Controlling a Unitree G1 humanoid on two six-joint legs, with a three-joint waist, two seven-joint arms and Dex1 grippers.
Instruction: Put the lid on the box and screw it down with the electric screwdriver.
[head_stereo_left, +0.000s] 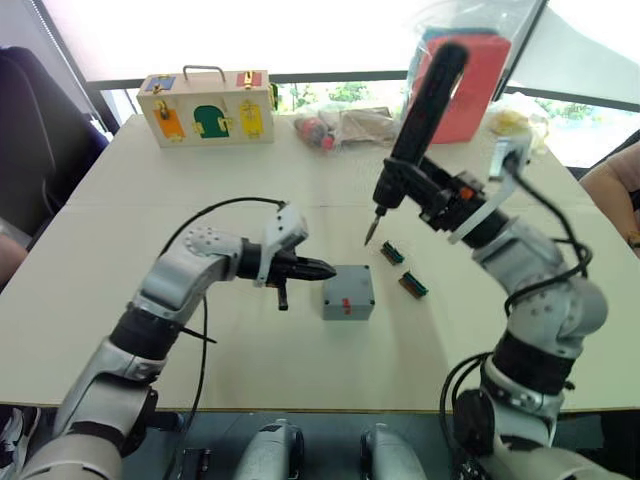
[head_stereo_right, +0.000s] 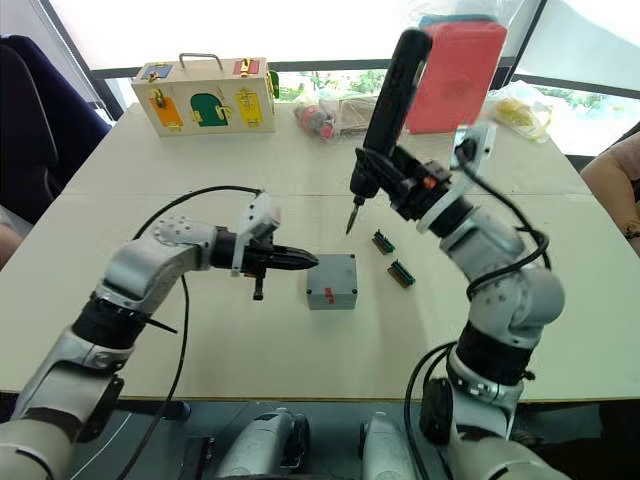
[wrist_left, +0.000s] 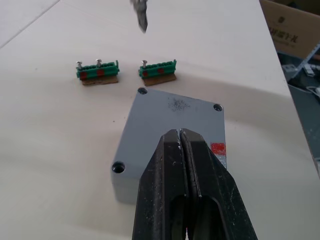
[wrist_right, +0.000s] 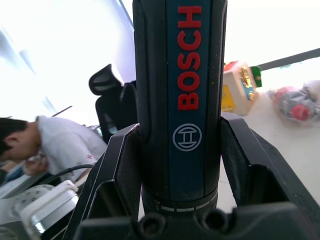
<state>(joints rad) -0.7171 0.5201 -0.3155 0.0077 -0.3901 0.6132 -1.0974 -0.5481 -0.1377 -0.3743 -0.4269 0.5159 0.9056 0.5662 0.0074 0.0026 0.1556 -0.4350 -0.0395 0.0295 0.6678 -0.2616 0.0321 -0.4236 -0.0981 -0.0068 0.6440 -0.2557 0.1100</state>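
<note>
The table (head_stereo_left: 104, 311) carries the work near its front middle. The box (head_stereo_left: 348, 298) sits there with the lid (wrist_left: 172, 125) already seated on top, flush at the edges; grey, square, holes at the corners, a small red mark on the side. Judged rigid and light, so it may slide under bit pressure; best steadied by pressing on the lid or bracing a side wall. The electric screwdriver (head_stereo_left: 420, 130), black with red lettering, is clamped at mid-barrel in the right gripper (wrist_right: 180, 165), tilted, bit in the air just beyond the box. It looks stiff and smooth-bodied. The left gripper (head_stereo_left: 312, 268) has its fingers closed together, holding nothing, tips in the air above the lid's left edge. Two green strips (head_stereo_left: 403, 269) with screws lie beside the box.
</note>
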